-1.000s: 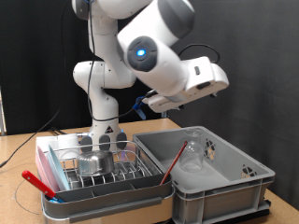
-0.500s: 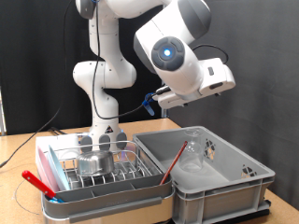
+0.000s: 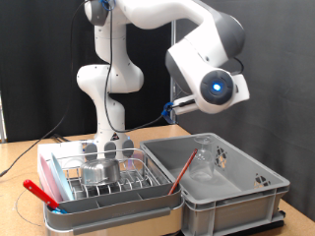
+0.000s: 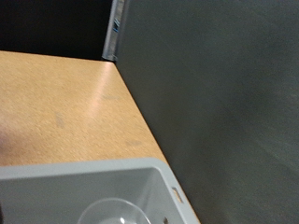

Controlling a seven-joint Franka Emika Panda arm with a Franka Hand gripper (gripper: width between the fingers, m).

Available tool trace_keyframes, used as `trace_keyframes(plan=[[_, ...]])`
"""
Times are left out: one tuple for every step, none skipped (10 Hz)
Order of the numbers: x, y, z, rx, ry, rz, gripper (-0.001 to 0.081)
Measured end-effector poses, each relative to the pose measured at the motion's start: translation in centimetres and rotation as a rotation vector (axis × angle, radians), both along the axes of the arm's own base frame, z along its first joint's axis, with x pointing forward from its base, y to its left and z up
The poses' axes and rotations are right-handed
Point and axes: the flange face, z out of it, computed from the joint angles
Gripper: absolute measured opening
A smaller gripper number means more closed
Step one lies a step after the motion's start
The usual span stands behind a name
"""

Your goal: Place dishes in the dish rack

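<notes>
Exterior view: the dish rack point(image 3: 98, 177), a wire frame in a shallow pale tray, stands on the wooden surface point(image 3: 20, 157) at the exterior view's left. It already holds the metal cup point(image 3: 100, 170), lying among the prongs, and a red-handled item point(image 3: 41, 193) rests across its near corner. Touching the rack on the exterior view's right is the deeper grey tub point(image 3: 246, 192), which contains the clear glass point(image 3: 204, 162); a thin red-handled utensil point(image 3: 182, 169) stands in the rack's cutlery holder.

The arm's forearm and wrist housing hang high above the tub, but the tool itself is not visible in either view; whether it is open, closed or loaded cannot be told.

Judged step: between transfers, with the glass not yet racked. A further pickup would call for a descent into the tub and a closing on the glass.

Wrist view: only here do a tub corner point(image 4: 140, 182), the glass rim point(image 4: 112, 210), bare surface and a dark backdrop point(image 4: 215, 93) appear from above; no fingers enter the picture.
</notes>
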Motion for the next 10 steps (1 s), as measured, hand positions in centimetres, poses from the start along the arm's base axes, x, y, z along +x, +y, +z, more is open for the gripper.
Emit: trace_keyframes(plan=[[-0.9,1.2,-0.8,-0.021,0.021,0.031,0.0808],[-1.6,2.2,-1.7,-0.052,0.037,0.050,0.0808],[-2.1,3.0,-2.8,-0.082,0.041,0.051,0.0808],[-2.4,3.5,-3.9,-0.107,0.034,0.034,0.0808],[-2.5,3.6,-5.0,-0.127,0.021,0.005,0.0808],[-2.7,3.6,-5.9,-0.137,0.016,-0.017,0.0808],[-2.9,3.5,-6.8,-0.141,0.019,-0.034,0.0808],[-3.2,3.4,-7.1,-0.139,0.024,-0.048,0.0808],[-3.2,3.4,-7.1,-0.141,0.023,-0.047,0.0808],[-3.2,3.3,-7.3,-0.146,0.024,-0.041,0.0808]])
